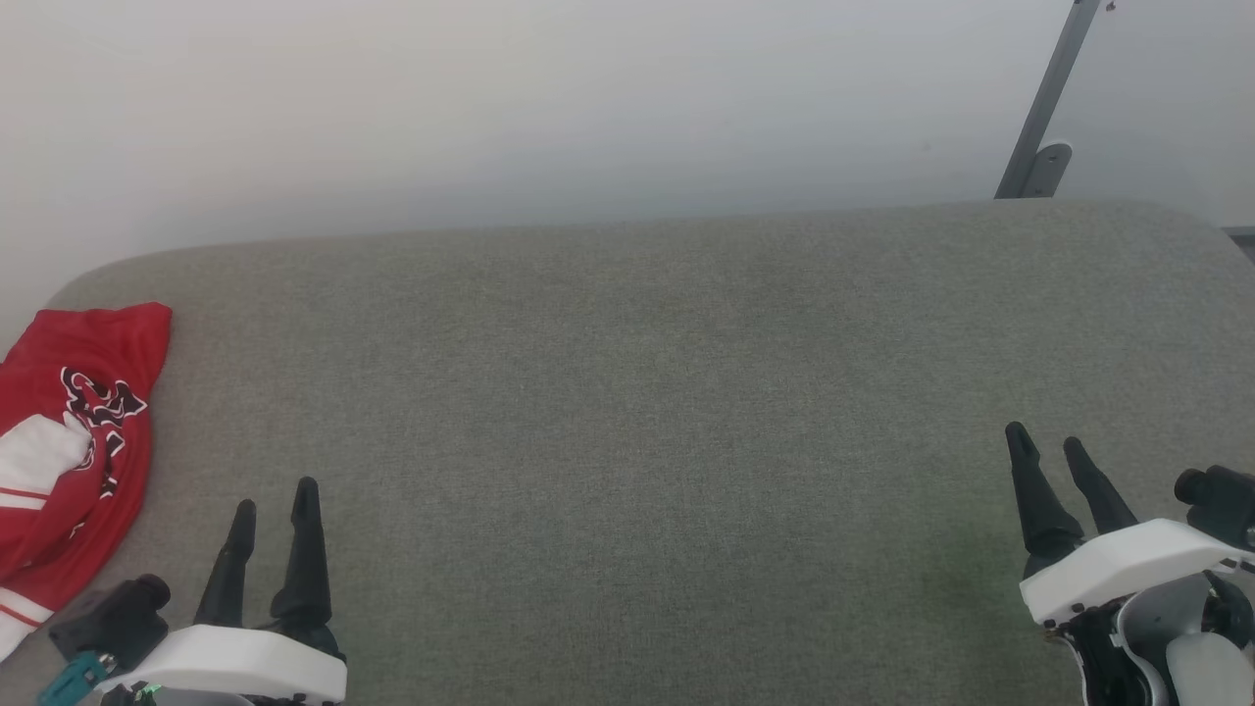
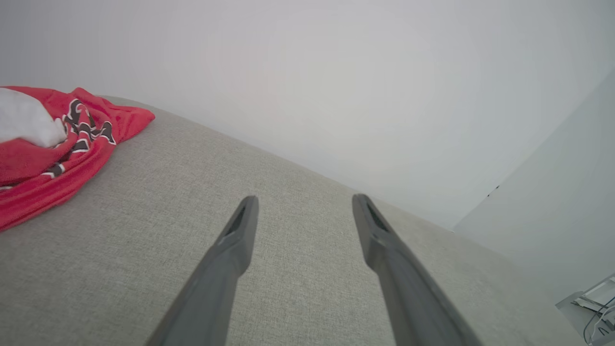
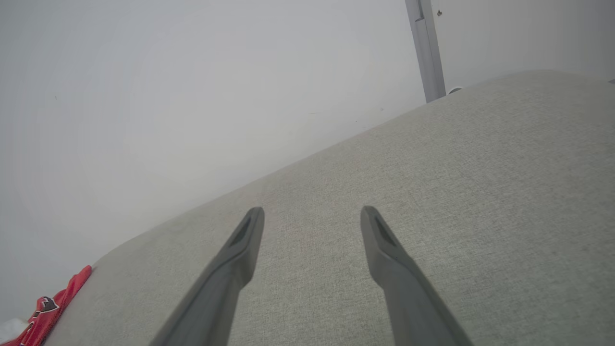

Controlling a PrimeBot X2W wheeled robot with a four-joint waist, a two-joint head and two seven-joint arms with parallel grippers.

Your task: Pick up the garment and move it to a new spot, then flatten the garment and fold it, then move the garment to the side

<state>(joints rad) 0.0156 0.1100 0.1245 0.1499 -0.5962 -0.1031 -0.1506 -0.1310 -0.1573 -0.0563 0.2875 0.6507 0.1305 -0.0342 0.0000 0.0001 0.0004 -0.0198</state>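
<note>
Head view: left hand (image 1: 276, 495) sits at lower left, fingers parted, released, gripping nothing. Right hand (image 1: 1043, 435) sits at lower right in the same condition. Both wrist views confirm a gap between each pair of fingers, with fabric showing through it. The fingertips do not touch the fabric.

Surface (image 1: 627, 392): grey-green woven fabric, padded, with rounded far corners. Its far edge runs along a pale wall (image 1: 490, 98). A grey metal post (image 1: 1044, 98) rises behind the far right corner.

Open room: a wide stretch of fabric lies between the two hands and reaches to the far edge.

Garment (image 1: 78, 441): crumpled at the left edge of the surface, left of the left hand, near it but apart. Red cloth, with a white sleeve with red stripes bunched on top and black-and-white lettering partly showing. Its left part is cut off by the frame.
</note>
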